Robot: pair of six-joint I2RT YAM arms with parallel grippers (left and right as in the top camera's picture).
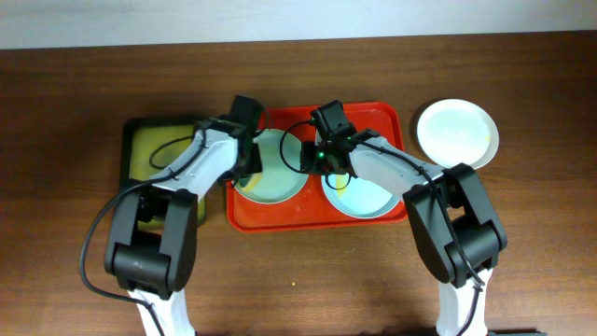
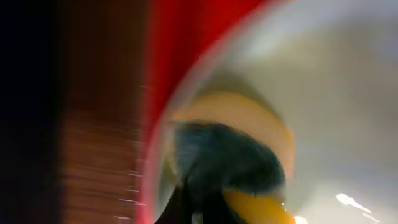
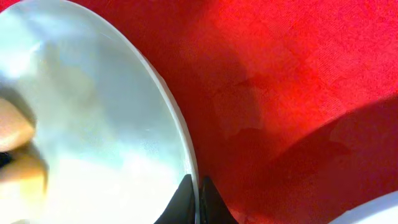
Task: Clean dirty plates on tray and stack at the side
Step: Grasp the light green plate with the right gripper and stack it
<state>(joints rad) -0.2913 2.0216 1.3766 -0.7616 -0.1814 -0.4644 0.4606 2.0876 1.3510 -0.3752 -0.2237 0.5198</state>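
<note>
The left plate (image 1: pixel 275 179) and right plate (image 1: pixel 366 196) lie on the red tray (image 1: pixel 375 116). The white plate (image 1: pixel 457 133) sits on the counter (image 1: pixel 75 93) right of the tray. The right hand (image 3: pixel 194 199) pinches the left plate's rim tight. The left hand (image 1: pixel 244 166) meets a yellow and blue sponge (image 2: pixel 230 149) there, but its grip is too blurry to tell.

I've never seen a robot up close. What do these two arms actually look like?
Both the left arm and the right arm are built from smooth white links joined by chunky black joint housings. Thin black cables loop loosely alongside each. A small green light glows near the right wrist. The fingers of the right gripper are slim, black and taper to points.
</note>
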